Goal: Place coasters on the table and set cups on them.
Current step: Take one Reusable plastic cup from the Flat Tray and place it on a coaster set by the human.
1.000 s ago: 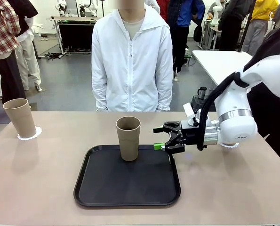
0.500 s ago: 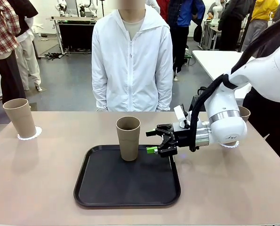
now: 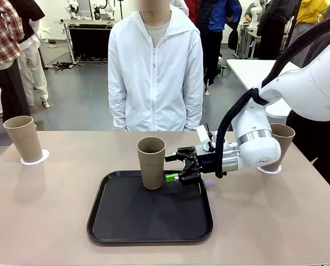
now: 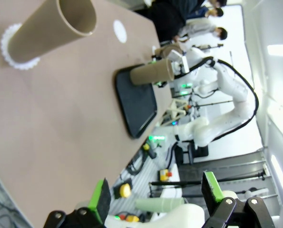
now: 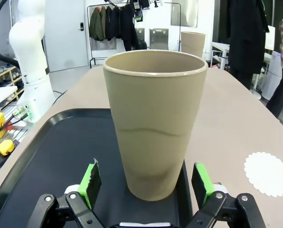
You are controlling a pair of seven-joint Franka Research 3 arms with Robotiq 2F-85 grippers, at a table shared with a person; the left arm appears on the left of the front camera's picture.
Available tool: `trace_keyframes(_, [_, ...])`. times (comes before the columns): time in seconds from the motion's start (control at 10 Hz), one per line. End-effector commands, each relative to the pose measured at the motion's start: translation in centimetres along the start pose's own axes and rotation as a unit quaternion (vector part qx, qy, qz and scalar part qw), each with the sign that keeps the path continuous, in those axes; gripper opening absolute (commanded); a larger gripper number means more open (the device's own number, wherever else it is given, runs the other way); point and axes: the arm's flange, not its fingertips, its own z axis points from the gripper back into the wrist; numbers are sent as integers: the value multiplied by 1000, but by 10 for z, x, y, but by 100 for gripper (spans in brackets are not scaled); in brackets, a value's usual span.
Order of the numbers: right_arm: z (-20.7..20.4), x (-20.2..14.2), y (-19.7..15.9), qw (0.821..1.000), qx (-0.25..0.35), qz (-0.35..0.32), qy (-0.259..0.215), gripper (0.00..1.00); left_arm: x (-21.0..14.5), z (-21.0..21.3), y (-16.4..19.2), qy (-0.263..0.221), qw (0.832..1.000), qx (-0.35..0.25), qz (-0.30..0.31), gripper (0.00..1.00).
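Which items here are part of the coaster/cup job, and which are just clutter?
Job:
- cup on tray, right gripper open beside it
- cup at left on a coaster
- cup at right on a coaster
- spare coaster
- table

Lying about:
- black tray
- white table behind
- left gripper, open, idle
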Motion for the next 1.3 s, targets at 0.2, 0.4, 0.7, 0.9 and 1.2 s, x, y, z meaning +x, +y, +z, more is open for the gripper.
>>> trace_keyframes(0.2, [-25, -3, -10, 1000, 0, -12, 3, 100, 0, 1, -3, -3, 1000, 2, 5, 100])
trace_keyframes(0.4, [-31, -4, -11, 1000, 4, -9, 6, 100, 0, 1, -3, -3, 1000, 2, 5, 100])
trace_keyframes(0.7, [-48, -3, -12, 1000, 12, -2, 10, 100, 0, 1, -3, -3, 1000, 2, 5, 100])
trace_keyframes(0.9, [-59, -3, -13, 1000, 13, -7, 15, 100, 0, 1, -3, -3, 1000, 2, 5, 100])
trace_keyframes(1.2, [-69, -3, -14, 1000, 14, -12, 17, 100, 0, 1, -3, -3, 1000, 2, 5, 100])
